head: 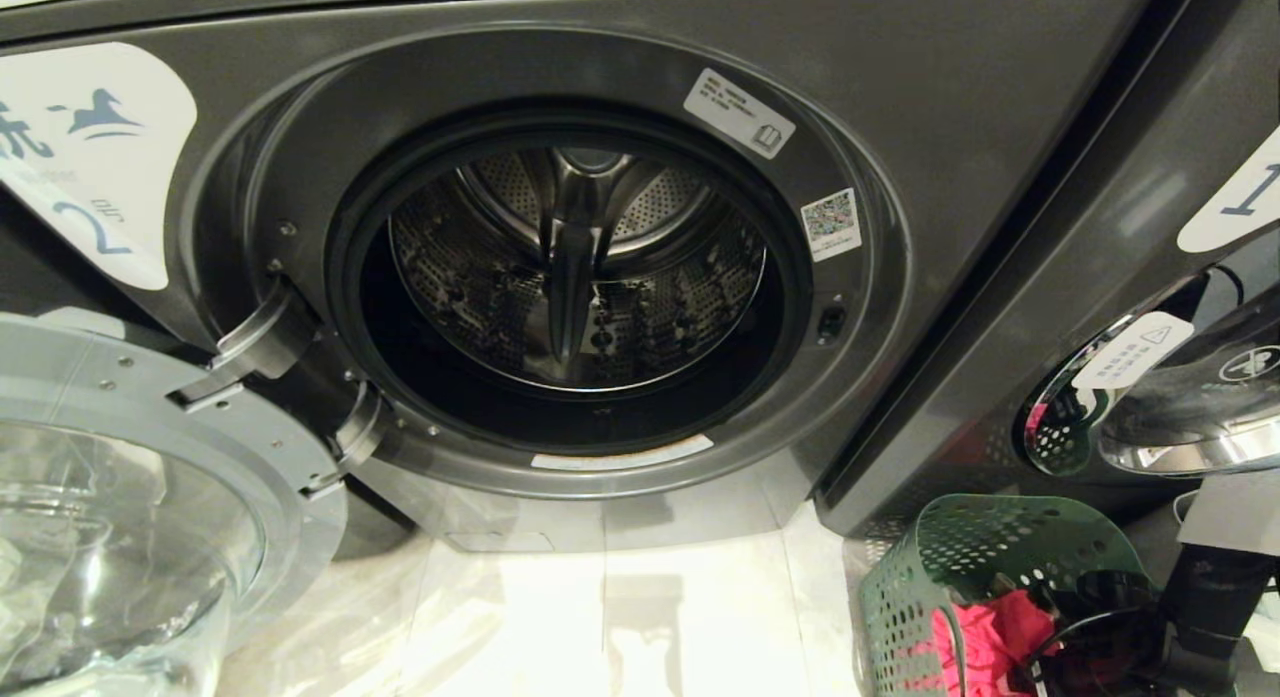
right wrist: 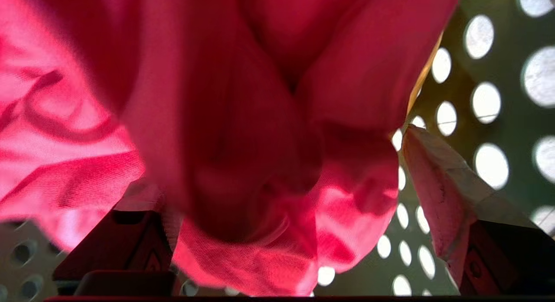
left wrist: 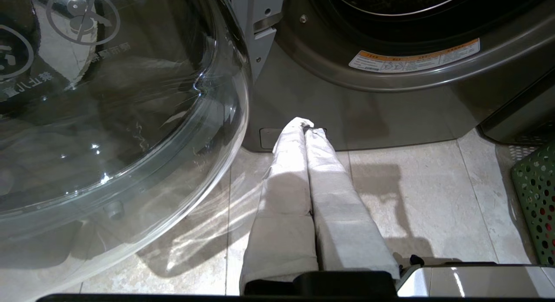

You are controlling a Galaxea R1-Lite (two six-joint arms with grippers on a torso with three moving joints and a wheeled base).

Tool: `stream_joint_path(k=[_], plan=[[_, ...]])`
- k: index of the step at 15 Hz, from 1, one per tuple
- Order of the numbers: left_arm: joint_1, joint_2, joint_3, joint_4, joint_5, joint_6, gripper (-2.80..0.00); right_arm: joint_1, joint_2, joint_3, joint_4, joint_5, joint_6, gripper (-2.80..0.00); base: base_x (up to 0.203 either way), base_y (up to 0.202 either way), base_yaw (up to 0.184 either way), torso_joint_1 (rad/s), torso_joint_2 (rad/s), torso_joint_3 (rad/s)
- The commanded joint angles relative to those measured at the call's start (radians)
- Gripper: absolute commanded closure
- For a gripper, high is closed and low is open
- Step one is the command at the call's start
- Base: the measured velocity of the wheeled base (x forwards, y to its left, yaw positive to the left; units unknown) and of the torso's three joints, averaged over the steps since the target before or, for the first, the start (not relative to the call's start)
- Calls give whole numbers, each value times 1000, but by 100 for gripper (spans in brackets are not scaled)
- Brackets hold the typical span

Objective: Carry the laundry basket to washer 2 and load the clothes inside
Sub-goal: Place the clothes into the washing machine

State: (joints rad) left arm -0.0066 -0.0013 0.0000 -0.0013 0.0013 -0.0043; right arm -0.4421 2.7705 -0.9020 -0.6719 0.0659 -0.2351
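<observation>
Washer 2 (head: 620, 67) stands straight ahead with its round glass door (head: 130, 497) swung open to the left and its steel drum (head: 575, 267) bare inside. The dark green laundry basket (head: 960, 567) sits on the floor at the lower right, with a pink-red garment (head: 985, 637) in it. My right arm (head: 1200, 597) reaches down into the basket. In the right wrist view my right gripper (right wrist: 282, 137) is open wide, with the pink-red garment (right wrist: 243, 120) bunched between its fingers (right wrist: 433, 193); a yellow-orange edge (right wrist: 422, 76) shows behind. My left gripper (left wrist: 305, 124) hangs shut near the floor below the door.
The washer labelled 1 (head: 1130, 257) stands to the right, its chrome-ringed door (head: 1150, 407) shut, right behind the basket. Pale floor tiles (head: 620, 617) lie between the open door and the basket. The basket's perforated wall (right wrist: 511, 120) is close around my right gripper.
</observation>
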Motion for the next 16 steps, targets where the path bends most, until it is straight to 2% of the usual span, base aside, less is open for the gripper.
stream_joint_path(k=[1,4,8,11,16], plan=[[0,1,0,0,0,0,0,-3,26,-22,-4,-3,-3,-280,0,0,0,0,0,0],[0,1,0,0,0,0,0,-4,105,-85,-1,-8,-1,-280,0,0,0,0,0,0],[0,1,0,0,0,0,0,-3,178,-179,0,41,5,-280,0,0,0,0,0,0],[0,1,0,0,0,0,0,0,237,-256,0,47,5,-280,0,0,0,0,0,0],[0,1,0,0,0,0,0,39,271,-293,15,165,14,-280,0,0,0,0,0,0]])
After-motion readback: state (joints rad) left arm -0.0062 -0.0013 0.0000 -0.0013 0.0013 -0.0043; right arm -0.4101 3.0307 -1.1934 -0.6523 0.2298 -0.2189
